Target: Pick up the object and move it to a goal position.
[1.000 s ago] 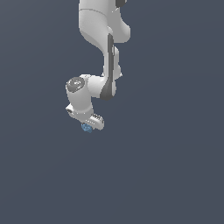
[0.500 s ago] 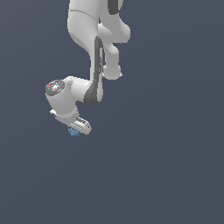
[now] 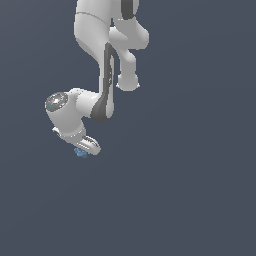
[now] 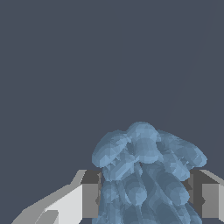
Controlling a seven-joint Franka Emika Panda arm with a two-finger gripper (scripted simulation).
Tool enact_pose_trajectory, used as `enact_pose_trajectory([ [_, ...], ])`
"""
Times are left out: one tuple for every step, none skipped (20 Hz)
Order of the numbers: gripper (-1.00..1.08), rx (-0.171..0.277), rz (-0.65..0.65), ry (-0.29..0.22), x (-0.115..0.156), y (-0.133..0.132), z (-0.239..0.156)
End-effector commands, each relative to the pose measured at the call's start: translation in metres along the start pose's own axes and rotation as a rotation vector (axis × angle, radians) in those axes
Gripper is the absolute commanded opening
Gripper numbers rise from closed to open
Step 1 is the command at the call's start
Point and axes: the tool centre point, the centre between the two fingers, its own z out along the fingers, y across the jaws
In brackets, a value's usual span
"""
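**Bumpy blue lump clamped in the gripper**

The white Franka arm (image 3: 100, 60) takes up the upper part of the exterior view, reaching down from the top edge and bending toward the exterior view's left, where its round wrist joint ends in the gripper (image 3: 84, 148). Everything behind it is a flat, dark slate-blue background (image 3: 190, 190) with no visible edge or surface marking.

The gripper is closed on the object (image 4: 146, 175), which sits pinched between the two fingers. In the wrist view one dark-padded finger (image 4: 89, 194) presses on one flank of the lump and the other finger (image 4: 205, 197) on the opposite flank.

The object is light blue and irregular, built of many rounded, faceted knobs bunched together like a cluster. Its knobbly crown bulges out past the fingertips and is wider than the part between the pads. In the exterior view it is only a tiny blue speck (image 3: 80, 152) peeking out beneath the gripper, far smaller than the hand holding it.
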Motion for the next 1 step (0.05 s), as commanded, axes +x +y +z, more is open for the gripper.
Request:
enact_pose_trajectory([
  [-1.0, 0.0, -0.001, 0.0, -0.0003, -0.001, 0.0001],
])
